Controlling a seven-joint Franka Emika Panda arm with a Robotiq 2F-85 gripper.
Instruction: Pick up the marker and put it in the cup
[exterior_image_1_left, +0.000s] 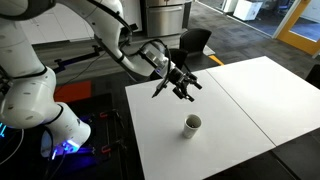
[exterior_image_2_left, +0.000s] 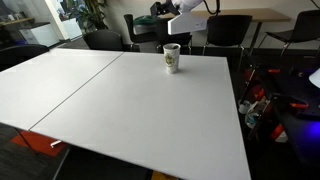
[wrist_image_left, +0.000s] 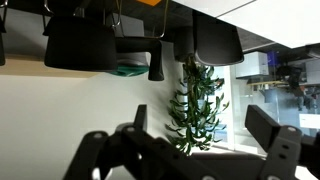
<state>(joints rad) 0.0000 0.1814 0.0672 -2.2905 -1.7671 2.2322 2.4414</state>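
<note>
Exterior view: the gripper (exterior_image_1_left: 180, 90) is spread wide and empty, upper left of the cup (exterior_image_1_left: 192, 124); the marker is unseen, presumably deposited.

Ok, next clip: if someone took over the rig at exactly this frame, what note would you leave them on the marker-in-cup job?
Gripper: open and empty. It is raised over the table, higher than the cup and not touching it. The wrist view shows the jaws wide apart with nothing between them.
Cup: upright on the table.
Marker: not visible on the table in either exterior view. It may be in the cup, but the inside is too dark and small to tell.
Done: unconfirmed.
Left: check the cup. If the marker is not inside, find it, pick it up and put it in.
</note>
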